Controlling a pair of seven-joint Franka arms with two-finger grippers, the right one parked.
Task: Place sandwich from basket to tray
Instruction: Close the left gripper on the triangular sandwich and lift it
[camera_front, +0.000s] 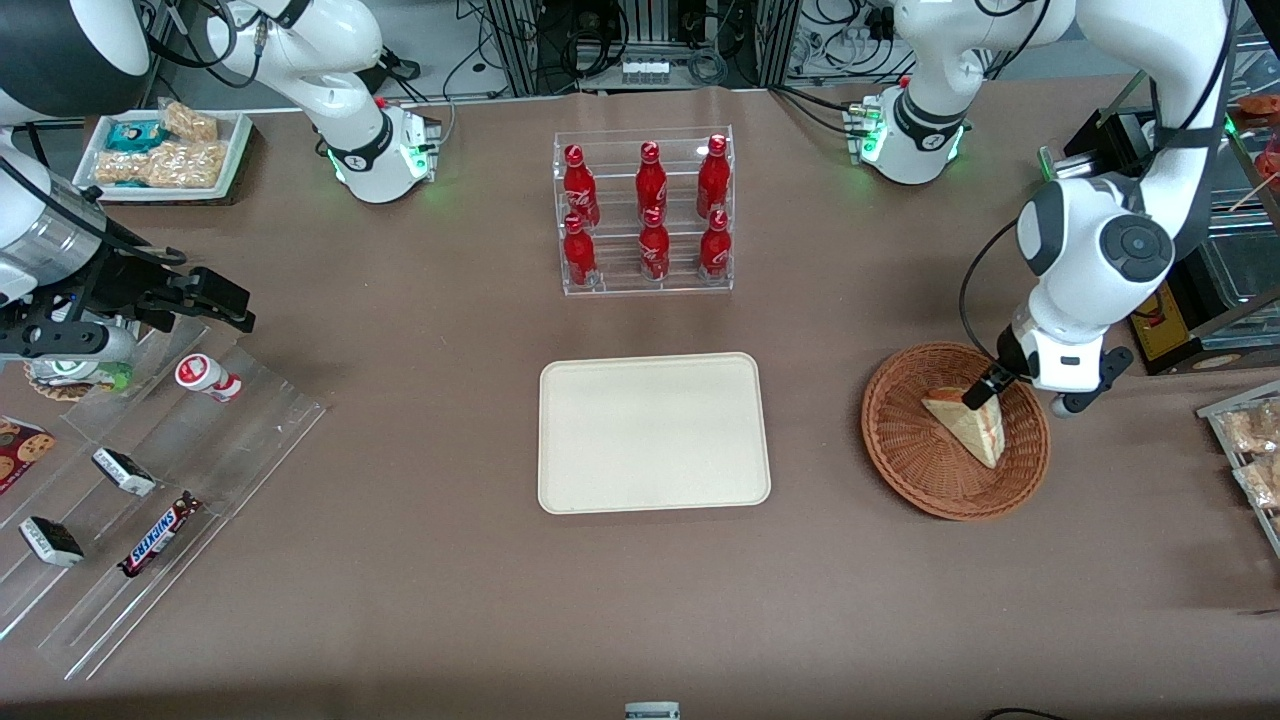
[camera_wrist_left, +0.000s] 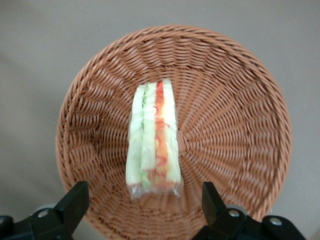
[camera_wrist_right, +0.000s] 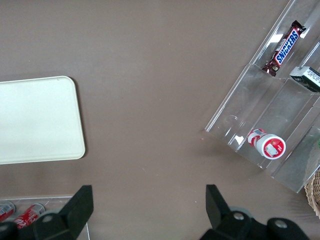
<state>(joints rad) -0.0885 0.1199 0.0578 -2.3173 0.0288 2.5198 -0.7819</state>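
Observation:
The sandwich (camera_front: 968, 424) is a pale triangular wedge lying in the round wicker basket (camera_front: 920, 470), toward the working arm's end of the table. The wrist view shows its cut edge (camera_wrist_left: 152, 140) with green and red filling, wrapped in clear film. My gripper (camera_front: 985, 388) hangs over the basket's rim farther from the front camera, just above the sandwich's wide end. Its fingers (camera_wrist_left: 75, 200) stand open and wider than the sandwich, with nothing between them. The cream tray (camera_front: 654, 432) lies bare at the table's middle, beside the basket.
A clear rack of red bottles (camera_front: 645, 212) stands farther from the front camera than the tray. Acrylic snack racks (camera_front: 150, 480) lie toward the parked arm's end. A tray of packaged snacks (camera_front: 1250, 450) sits at the working arm's table edge, near a dark box (camera_front: 1180, 310).

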